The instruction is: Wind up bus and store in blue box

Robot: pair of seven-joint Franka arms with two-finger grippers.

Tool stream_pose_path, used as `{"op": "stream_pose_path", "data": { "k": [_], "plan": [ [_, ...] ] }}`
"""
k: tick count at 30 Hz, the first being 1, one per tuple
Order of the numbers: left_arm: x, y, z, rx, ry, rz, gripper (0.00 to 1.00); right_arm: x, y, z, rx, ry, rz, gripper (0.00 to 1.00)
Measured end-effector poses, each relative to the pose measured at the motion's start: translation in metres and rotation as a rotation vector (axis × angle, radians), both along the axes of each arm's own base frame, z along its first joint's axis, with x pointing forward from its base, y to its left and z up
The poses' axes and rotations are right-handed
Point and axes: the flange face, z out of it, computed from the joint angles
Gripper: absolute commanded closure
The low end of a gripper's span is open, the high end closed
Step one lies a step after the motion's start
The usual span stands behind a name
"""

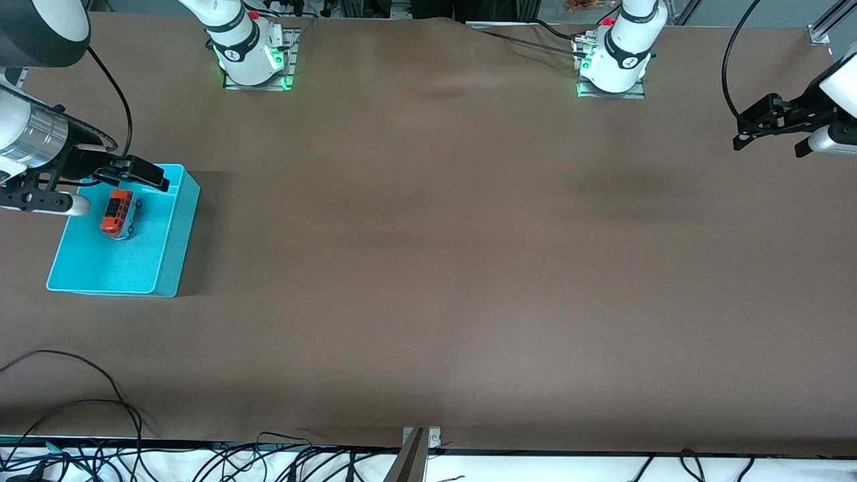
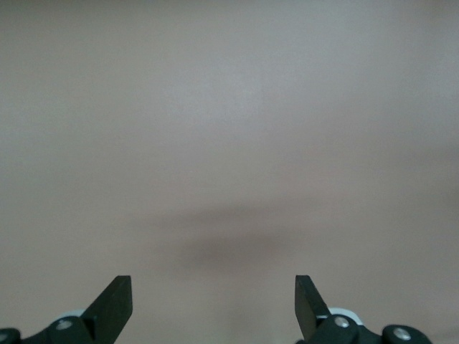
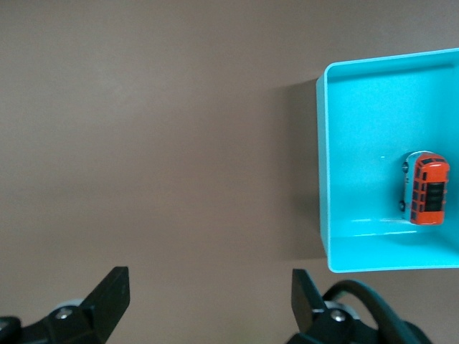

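The small orange-red bus (image 1: pixel 118 213) lies inside the blue box (image 1: pixel 178 234), in the half of it farther from the front camera. The box stands at the right arm's end of the table. My right gripper (image 1: pixel 134 175) is open and empty. It hangs raised over the bare brown cloth just off the box's end wall. The right wrist view shows that gripper (image 3: pixel 209 297), the box (image 3: pixel 324 179) and the bus (image 3: pixel 427 188) inside it. My left gripper (image 1: pixel 753 127) is open and empty, raised over bare cloth at the left arm's end; the left wrist view (image 2: pixel 214 301) shows only cloth.
A brown cloth (image 1: pixel 428 268) covers the table. The two arm bases (image 1: pixel 251 57) (image 1: pixel 612 63) stand along the edge farthest from the front camera. Loose black cables (image 1: pixel 100 415) lie along the edge nearest it.
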Motion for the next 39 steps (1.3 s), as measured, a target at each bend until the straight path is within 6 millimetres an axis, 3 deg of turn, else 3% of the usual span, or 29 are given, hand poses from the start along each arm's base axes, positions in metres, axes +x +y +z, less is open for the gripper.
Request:
{"op": "stream_pose_path", "data": {
  "k": [39],
  "plan": [
    [0.0000, 0.0000, 0.0000, 0.000, 0.000, 0.000, 0.00, -0.0009, -0.0050, 0.0022, -0.063, 0.019, 0.052, 0.00]
  ]
}}
